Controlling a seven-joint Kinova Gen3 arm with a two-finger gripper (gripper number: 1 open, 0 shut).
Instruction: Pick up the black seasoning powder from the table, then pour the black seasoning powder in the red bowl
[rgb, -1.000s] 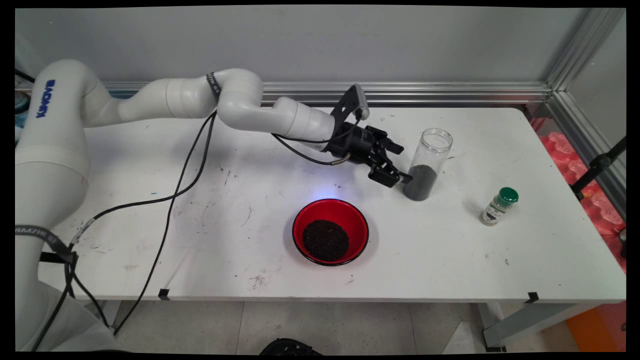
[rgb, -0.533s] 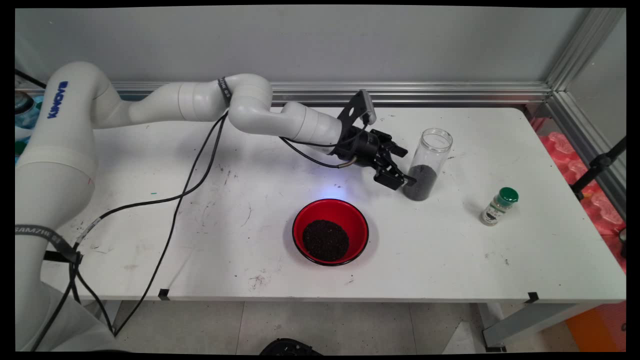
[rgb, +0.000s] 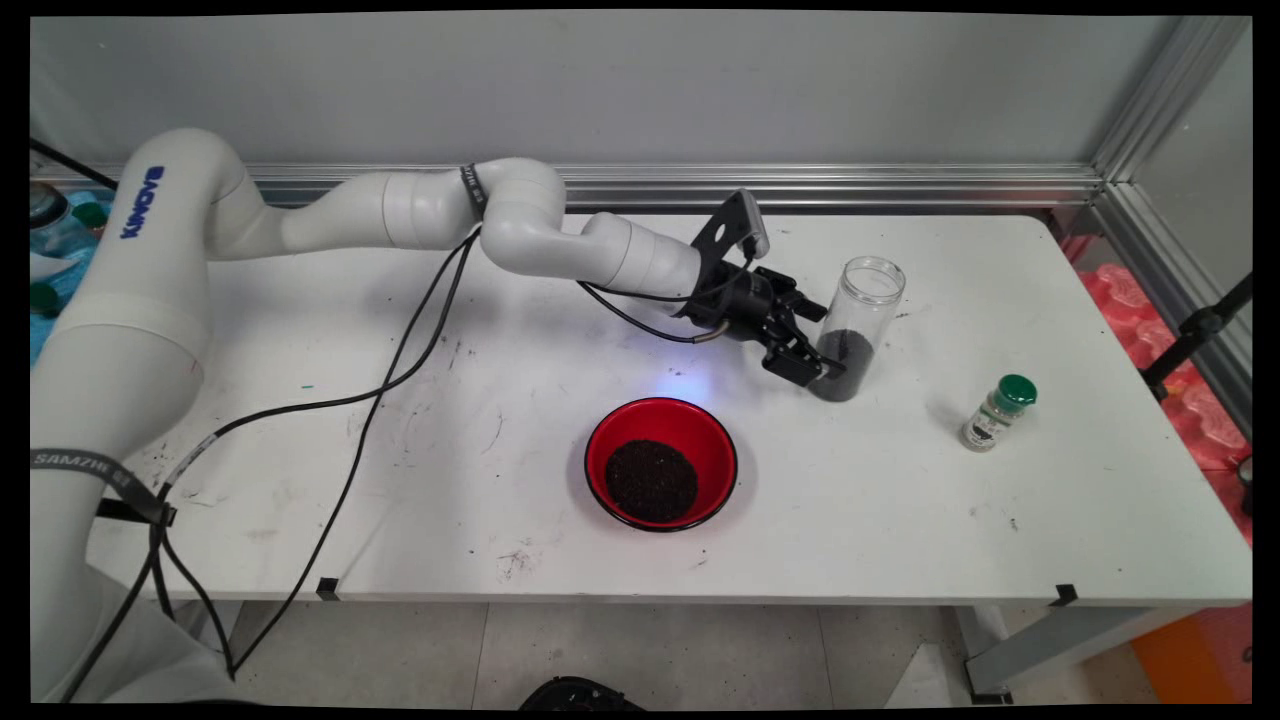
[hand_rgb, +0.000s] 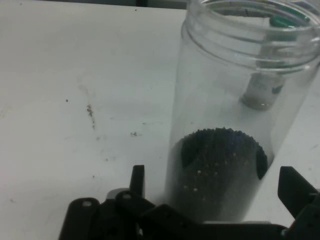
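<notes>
A clear open-topped jar (rgb: 858, 320) stands upright on the white table (rgb: 1000, 540), its lower third filled with dark grains. My gripper (rgb: 826, 366) reaches in low from the left and is open, with the jar's base between its fingers. In the hand view the jar (hand_rgb: 225, 150) fills the right half. One finger (hand_rgb: 137, 178) shows left of its base and the other (hand_rgb: 296, 192) right of it. I cannot tell whether either finger touches the glass.
A red bowl (rgb: 660, 430) holding dark grains sits near the table's front, left of and nearer than the jar. A small spice bottle with a green cap (rgb: 998, 412) stands to the jar's right. Black cables (rgb: 350, 400) hang from the arm across the table's left.
The arm has stretched to the right and the gripper has slid toward the jar, from just left of it to straddling its base. The jar, bowl and bottle have not moved.
</notes>
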